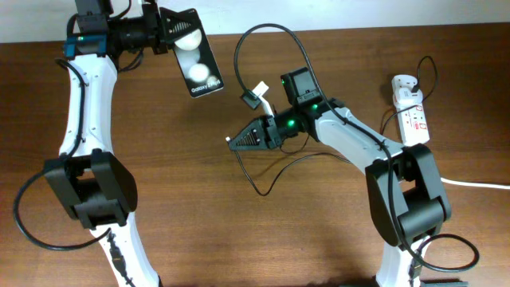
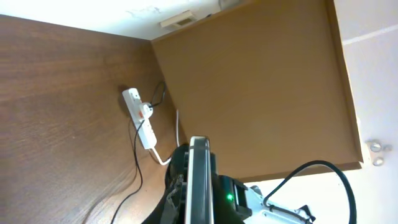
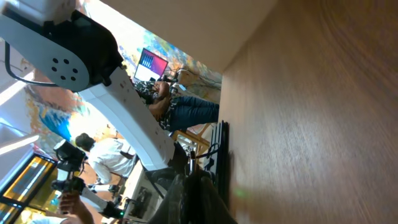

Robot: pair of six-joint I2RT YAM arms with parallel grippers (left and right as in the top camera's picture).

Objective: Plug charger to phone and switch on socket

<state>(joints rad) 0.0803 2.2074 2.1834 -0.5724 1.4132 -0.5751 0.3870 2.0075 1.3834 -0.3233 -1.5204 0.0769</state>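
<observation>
Overhead, phone (image 1: 198, 60) gripped near far table (image 1: 183, 199) edge, charger (image 1: 263, 26) pinched mid-table

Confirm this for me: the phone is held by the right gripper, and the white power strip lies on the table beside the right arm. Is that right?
Not quite. The phone is held by the left gripper, not the right, as the overhead view shows. The rest stands: the white power strip lies on the table beside the right arm.
</observation>
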